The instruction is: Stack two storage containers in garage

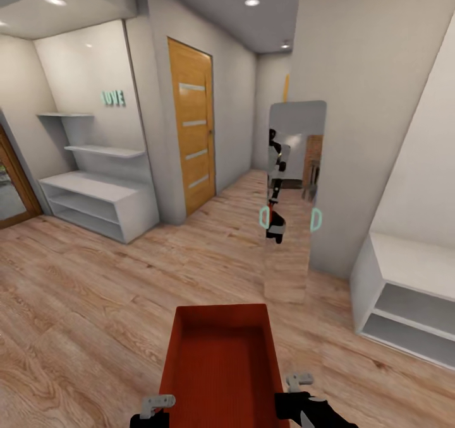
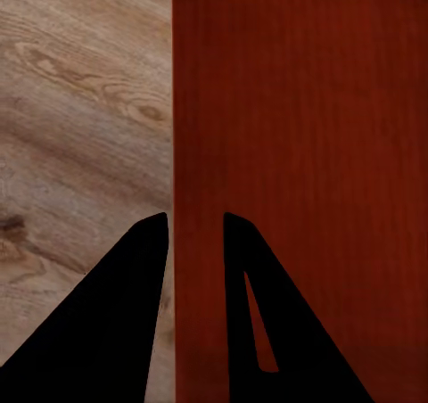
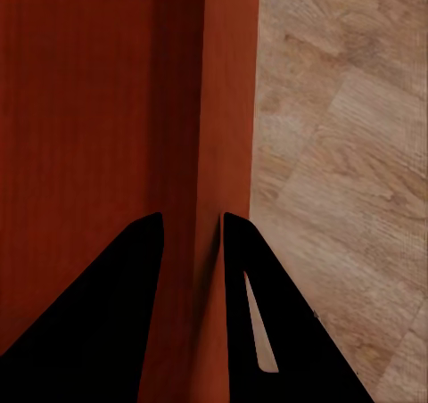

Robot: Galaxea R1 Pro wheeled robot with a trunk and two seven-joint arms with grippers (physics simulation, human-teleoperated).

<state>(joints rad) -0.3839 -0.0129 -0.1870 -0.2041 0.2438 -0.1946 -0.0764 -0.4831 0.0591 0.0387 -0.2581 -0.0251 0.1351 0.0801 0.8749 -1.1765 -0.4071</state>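
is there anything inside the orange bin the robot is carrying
No, in the head view the storage container held out in front of the robot shows only its bare ribbed bottom and walls, with nothing lying in it.

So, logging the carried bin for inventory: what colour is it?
Orange-red: the open-top rectangular plastic storage container shows best in the head view.
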